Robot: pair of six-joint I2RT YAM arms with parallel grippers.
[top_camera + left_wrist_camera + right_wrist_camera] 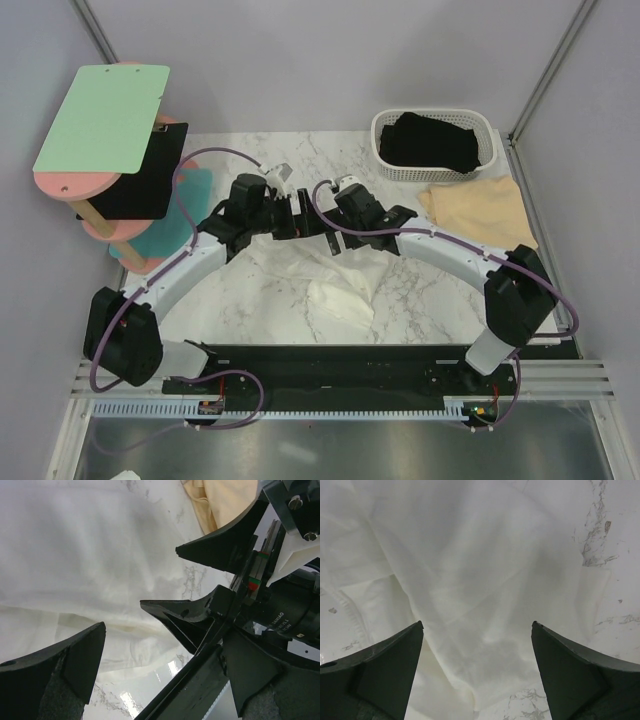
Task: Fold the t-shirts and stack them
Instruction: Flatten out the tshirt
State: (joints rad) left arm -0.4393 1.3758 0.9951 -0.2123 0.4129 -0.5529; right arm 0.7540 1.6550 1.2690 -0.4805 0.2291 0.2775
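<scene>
**Operator:** What do I have in front of me, biggest first?

**Spotter:** Your marble surface (430, 300) carries everything. The largest piece on it is the white t-shirt (335, 285). It lies crumpled and unfolded near the middle, and its back part runs under both of your arms.

**Operator:** And the other 2 shirts?

**Spotter:** The tan t-shirt (478, 210) lies loosely spread at the right rear of the surface, well apart from the white one. Just behind it sits the white basket (381, 135), in the back right corner. The black t-shirt (435, 142) is bunched up inside that basket. Off to your left there is a pink stand (62, 183) with a green board (105, 115) on top.

**Operator:** Where are my hands?

**Spotter:** The 2 meet above the back part of the white t-shirt, tips close together. Your left hand (162, 636) is spread wide and has hold of nothing. Your right hand (477, 625) is spread just as wide, with only white cloth showing between its fingers, and it grips nothing either. Neither hand's tips touch the fabric.
</scene>
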